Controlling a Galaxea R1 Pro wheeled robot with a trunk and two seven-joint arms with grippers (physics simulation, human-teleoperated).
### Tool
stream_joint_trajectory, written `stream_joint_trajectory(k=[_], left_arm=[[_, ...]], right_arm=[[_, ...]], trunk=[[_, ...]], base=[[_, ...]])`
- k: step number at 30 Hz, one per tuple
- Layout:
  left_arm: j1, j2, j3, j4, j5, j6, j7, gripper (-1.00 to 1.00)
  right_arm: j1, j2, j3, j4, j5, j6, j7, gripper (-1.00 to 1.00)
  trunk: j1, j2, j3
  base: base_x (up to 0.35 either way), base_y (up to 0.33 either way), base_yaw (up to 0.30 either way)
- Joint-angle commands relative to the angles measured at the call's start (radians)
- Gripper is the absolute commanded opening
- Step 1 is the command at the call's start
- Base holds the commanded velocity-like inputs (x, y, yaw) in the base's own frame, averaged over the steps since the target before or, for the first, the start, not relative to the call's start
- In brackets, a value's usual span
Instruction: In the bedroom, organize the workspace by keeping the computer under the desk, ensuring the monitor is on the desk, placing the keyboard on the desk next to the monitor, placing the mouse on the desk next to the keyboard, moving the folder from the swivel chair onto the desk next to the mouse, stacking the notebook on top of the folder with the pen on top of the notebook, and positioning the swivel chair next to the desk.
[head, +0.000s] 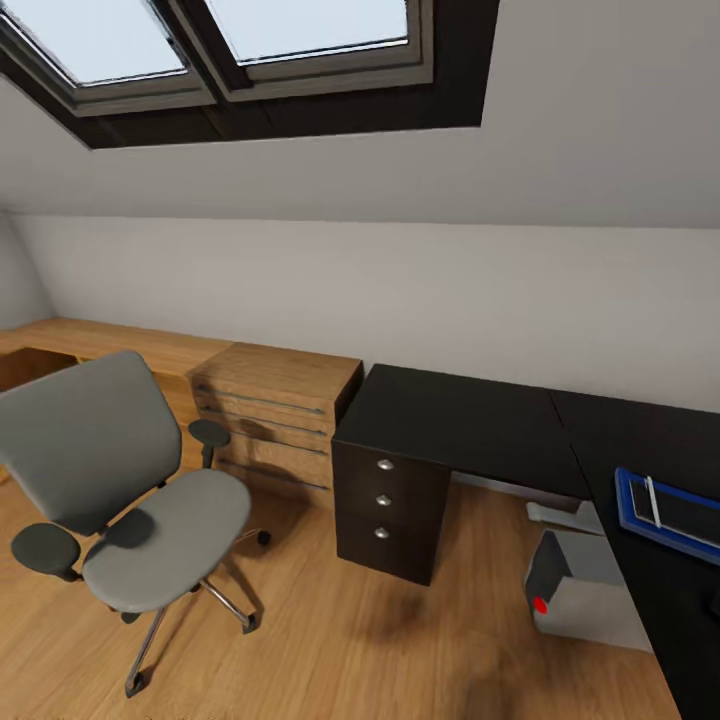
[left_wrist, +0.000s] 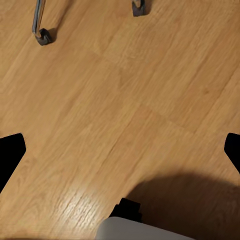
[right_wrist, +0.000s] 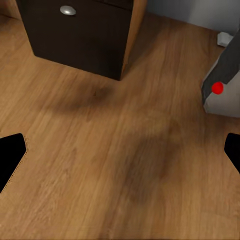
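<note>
The grey swivel chair (head: 130, 500) stands on the wood floor at the left with its seat bare, apart from the black desk (head: 460, 420). At the desk's right end lies the blue folder (head: 632, 500), with the grey notebook (head: 690, 517) on it and the white pen (head: 652, 497) across the top. The silver computer (head: 585, 585) (right_wrist: 225, 75) sits on the floor under the desk, its red light showing. My left gripper (left_wrist: 120, 150) hangs open over bare floor. My right gripper (right_wrist: 120, 150) is open above the floor near the computer. Monitor, keyboard and mouse are out of view.
A black drawer unit (head: 390, 500) (right_wrist: 80, 30) supports the desk's left end. A light-wood drawer unit (head: 270, 415) and a low shelf stand against the wall behind the chair. Chair castors (left_wrist: 42, 36) are near my left gripper. Open floor lies between the chair and the desk.
</note>
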Motion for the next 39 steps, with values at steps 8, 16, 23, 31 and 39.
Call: stream_joint_trajectory(k=[8,16,23,31,39], left_arm=[[-0.001,0.0,-0.009,0.0,0.009,-0.005,0.003,1.0],[-0.001,0.0,-0.008,0.0,0.009,-0.006,0.003,1.0],[-0.001,0.002,-0.006,0.0,0.009,-0.008,0.003,1.0],[-0.001,0.001,-0.005,0.0,0.009,-0.008,0.004,1.0],[-0.001,0.001,-0.005,0.0,0.009,-0.008,0.004,1.0]], right_arm=[[-0.001,-0.001,0.006,0.0,0.001,-0.001,-0.01,1.0],[-0.001,-0.001,0.006,0.0,0.001,-0.001,-0.01,1.0],[0.0,0.0,0.006,0.0,0.001,-0.001,-0.01,1.0],[-0.001,0.001,0.006,0.0,0.001,-0.001,-0.01,1.0],[-0.001,0.001,0.006,0.0,0.001,-0.001,-0.01,1.0]], trunk=[[0.0,-0.001,0.006],[0.0,-0.001,0.01],[0.0,-0.001,0.011],[0.0,-0.001,0.011],[0.0,-0.001,0.011]], base=[[0.022,0.0,0.236],[0.253,0.027,0.264],[0.083,0.005,0.277],[0.003,0.0,0.282],[0.0,0.0,0.285]])
